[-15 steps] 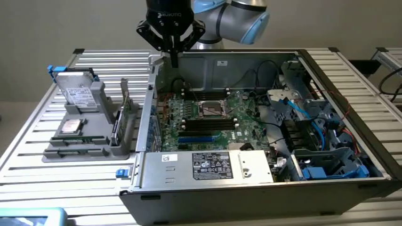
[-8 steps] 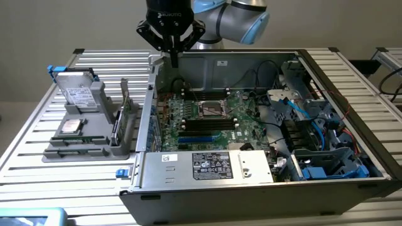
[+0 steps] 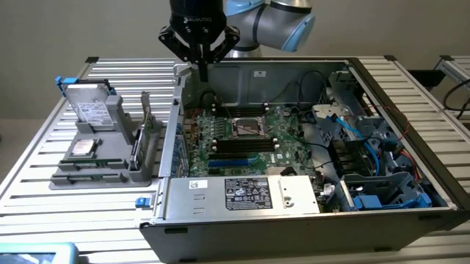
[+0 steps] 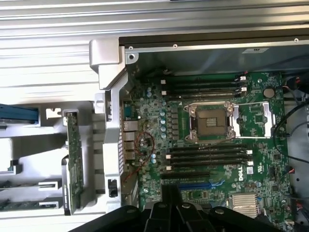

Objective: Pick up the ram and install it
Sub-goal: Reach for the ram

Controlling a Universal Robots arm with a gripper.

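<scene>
Green and slim, the ram [image 3: 92, 164] lies flat in a groove of the grey holder [image 3: 74, 179] on the slatted metal table [image 3: 66, 220], to the exterior view's left of the open computer case [image 3: 294, 234]. It sits in front of the upright silver hard drive [image 3: 92, 107] and near the upright green card [image 3: 147, 129]. The gripper [image 3: 200, 74] hangs above the case's far corner on the holder's side, well apart from the ram. Its fingers are pressed together with nothing between them. Inside the case, the motherboard [image 3: 220, 132] shows dark memory slots [image 3: 246, 146] on both sides of the processor socket [image 3: 248, 128].
</scene>
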